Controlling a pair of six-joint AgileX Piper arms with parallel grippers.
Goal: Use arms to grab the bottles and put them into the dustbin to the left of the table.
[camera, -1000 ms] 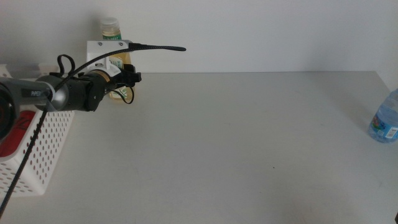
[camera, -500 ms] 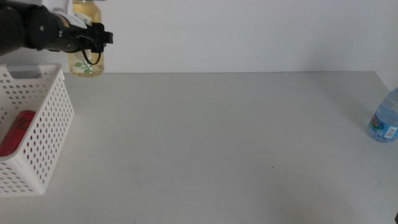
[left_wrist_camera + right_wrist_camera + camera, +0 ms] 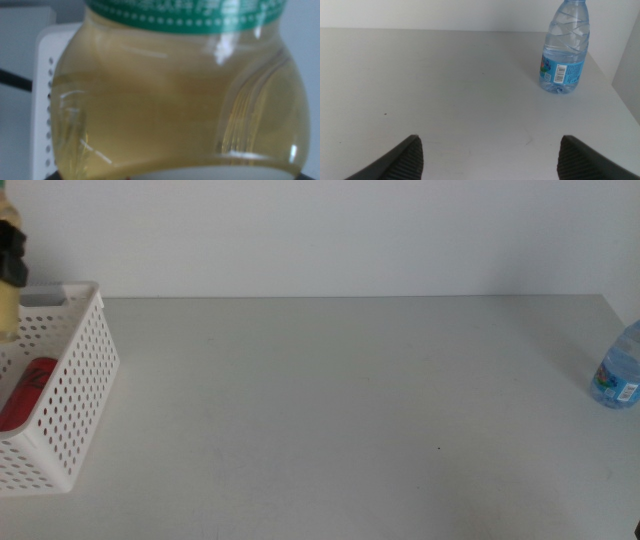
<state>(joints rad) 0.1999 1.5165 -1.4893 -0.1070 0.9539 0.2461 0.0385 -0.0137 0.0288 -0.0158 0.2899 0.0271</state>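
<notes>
Yellow tea bottle (image 3: 180, 100), clamped in the left gripper (image 3: 12, 260), has moved over the dustbin (image 3: 70, 390); right gripper (image 3: 487, 152) gapes.

a plain white wall (image 3: 380, 235) runs straight across behind a wide, matte, light-grey tabletop (image 3: 350, 410). the light is soft and even, with faint shadow where wall and tabletop meet. a tiny dark speck (image 3: 438, 448) marks the surface. the tabletop's right edge (image 3: 622, 315) shows near the far corner, with pale wall beyond it.
</notes>
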